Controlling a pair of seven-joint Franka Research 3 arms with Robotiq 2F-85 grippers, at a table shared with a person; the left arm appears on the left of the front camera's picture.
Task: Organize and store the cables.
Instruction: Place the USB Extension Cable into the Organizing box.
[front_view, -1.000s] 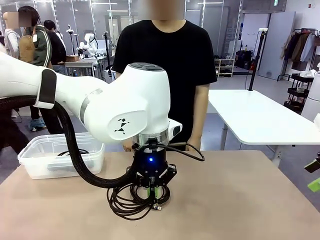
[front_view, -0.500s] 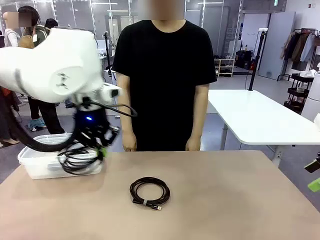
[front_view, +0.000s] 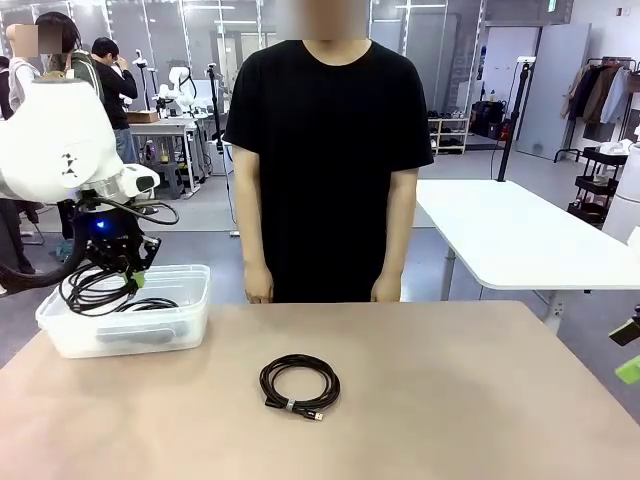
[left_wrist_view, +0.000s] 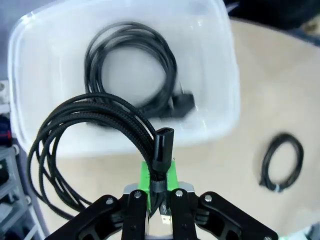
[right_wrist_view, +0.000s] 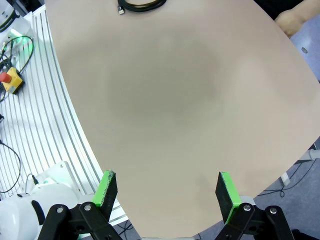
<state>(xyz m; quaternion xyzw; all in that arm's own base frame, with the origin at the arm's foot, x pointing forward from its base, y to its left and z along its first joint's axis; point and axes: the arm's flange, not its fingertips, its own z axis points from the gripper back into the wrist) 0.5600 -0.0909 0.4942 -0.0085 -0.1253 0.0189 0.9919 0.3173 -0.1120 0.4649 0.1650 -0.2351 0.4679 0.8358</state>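
Note:
My left gripper (front_view: 128, 278) hangs over the clear plastic bin (front_view: 185, 325) at the table's left end, shut on a coiled black cable (front_view: 92, 288) that dangles below it. In the left wrist view the fingers pinch that coil (left_wrist_view: 85, 145) near its connector plug, above a second coiled cable (left_wrist_view: 132, 70) lying inside the bin (left_wrist_view: 220, 75). A third coiled cable (front_view: 299, 385) lies flat in the middle of the table, also seen as a small coil (left_wrist_view: 282, 162) and a coil edge (right_wrist_view: 142, 5). My right gripper (right_wrist_view: 166, 189) is open over bare tabletop near the table's right edge.
A person in a black shirt stands at the far side, hands hanging at the table edge; one hand (right_wrist_view: 295, 20) is near the far rim. A white table (front_view: 520, 235) stands behind to the right. The tan tabletop (front_view: 480, 400) is bare around the middle coil.
My left arm lifted one cable coil from the table's middle and carried it up and left over the bin. One coil stayed on the table. The right gripper has not moved.

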